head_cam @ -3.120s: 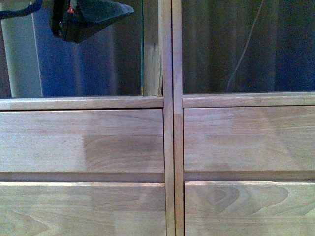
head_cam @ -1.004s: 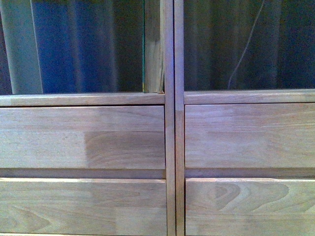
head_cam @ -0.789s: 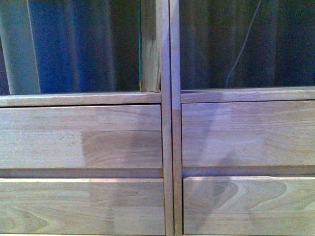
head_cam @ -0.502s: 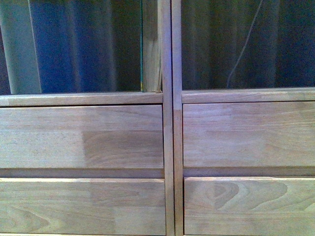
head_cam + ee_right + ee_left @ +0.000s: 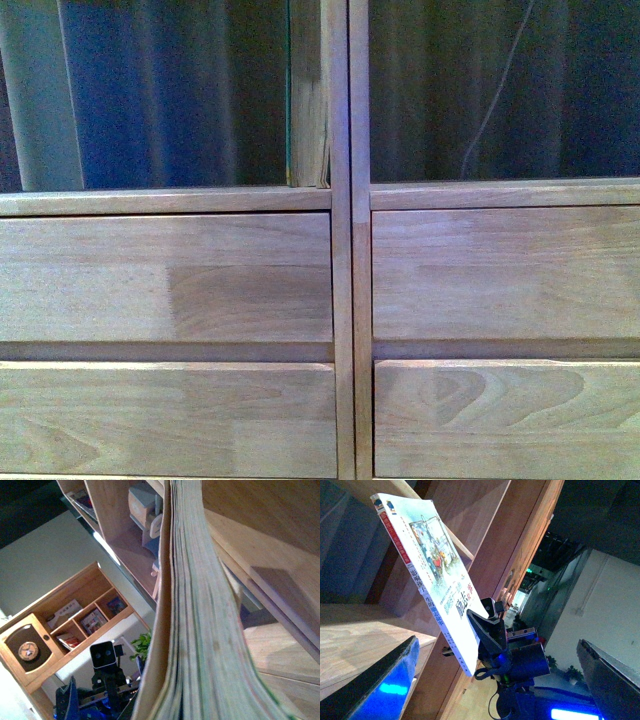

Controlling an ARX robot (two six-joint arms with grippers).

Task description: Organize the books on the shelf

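Observation:
The shelf [image 5: 340, 300] fills the front view: four plain light-wood drawer fronts with two open cubbies above. No gripper shows there. In the left wrist view, my right gripper [image 5: 487, 622] is shut on the lower corner of the book [image 5: 435, 565], a thin whitish paperback with colourful print and red and yellow edge marks, held tilted beside a shelf board [image 5: 360, 630]. My left gripper [image 5: 496, 645] is open and empty, apart from the book. In the right wrist view the book's page edge [image 5: 200, 630] fills the middle and hides the jaws, next to the shelf's wood [image 5: 270, 540].
A blue curtain [image 5: 150, 100] and a thin cable [image 5: 495, 90] show behind the cubbies. The right wrist view shows a separate wooden cabinet [image 5: 75, 625] with small cubbies holding books, a green plant [image 5: 142, 647] and a box-shaped camera head [image 5: 104, 655].
A dark gripper at the top left of the front view 3.1 s ago is out of view now. The front view has shifted slightly; the shelf looks the same.

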